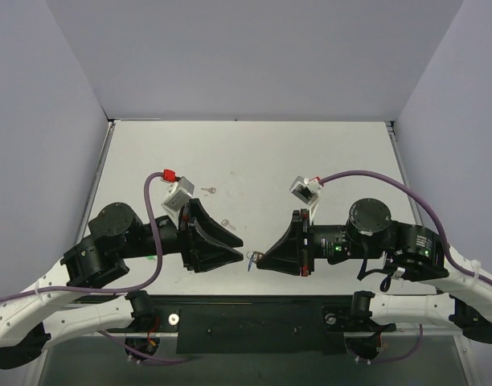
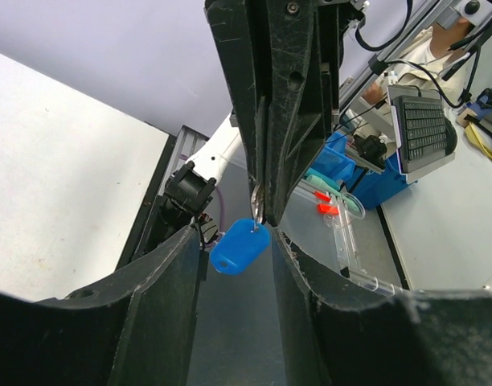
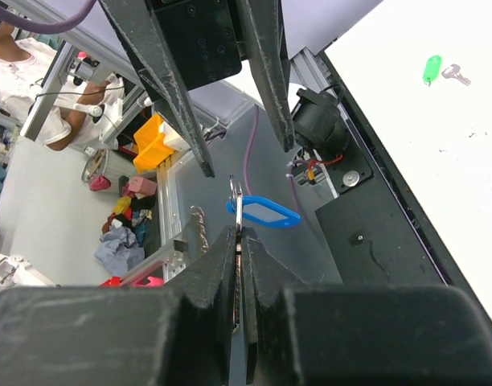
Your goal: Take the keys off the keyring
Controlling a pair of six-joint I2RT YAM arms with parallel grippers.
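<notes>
Left gripper [image 1: 244, 259] spread open, right gripper [image 1: 259, 261] clamped on the thin keyring [image 3: 238, 199] between them.
Blue tag [image 2: 239, 248] dangles from the ring over the table [image 1: 254, 161]'s near edge; probably light, slick and free-swinging, so pinch the stiff flat metal, not the tag.

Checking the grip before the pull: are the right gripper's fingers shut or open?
Shut. In the right wrist view the right gripper has its fingers pressed together on the keyring, with the blue tag beside it.
</notes>
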